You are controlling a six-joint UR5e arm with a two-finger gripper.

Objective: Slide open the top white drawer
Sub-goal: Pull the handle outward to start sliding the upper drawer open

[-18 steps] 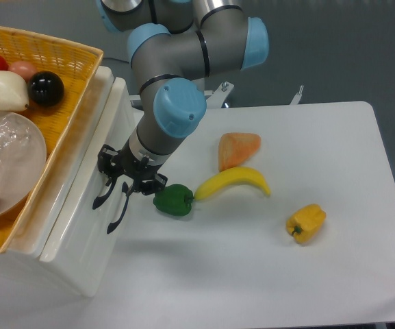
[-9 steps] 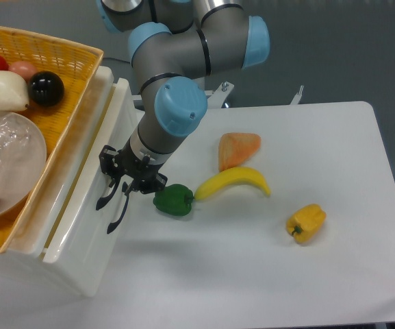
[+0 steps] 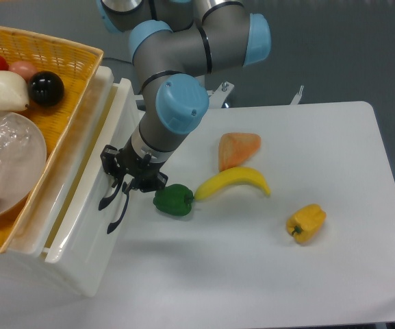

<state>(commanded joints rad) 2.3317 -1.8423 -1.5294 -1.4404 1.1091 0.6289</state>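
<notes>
Since the earlier frames the pincer [image 3: 118,186] has drawn slightly toward the table's middle, and the top white drawer [image 3: 87,199] has come out with it, a narrow gap now showing behind its front. The pincer sits clamped on the drawer's front edge. Behind it a wicker basket [image 3: 60,62] holds round fruit and a pale bowl [image 3: 9,161]. A green pepper [image 3: 174,200] lies just beside the pincer; a banana and a yellow pepper lie beyond.

White table [image 3: 334,274], grey floor [image 3: 348,48].
</notes>
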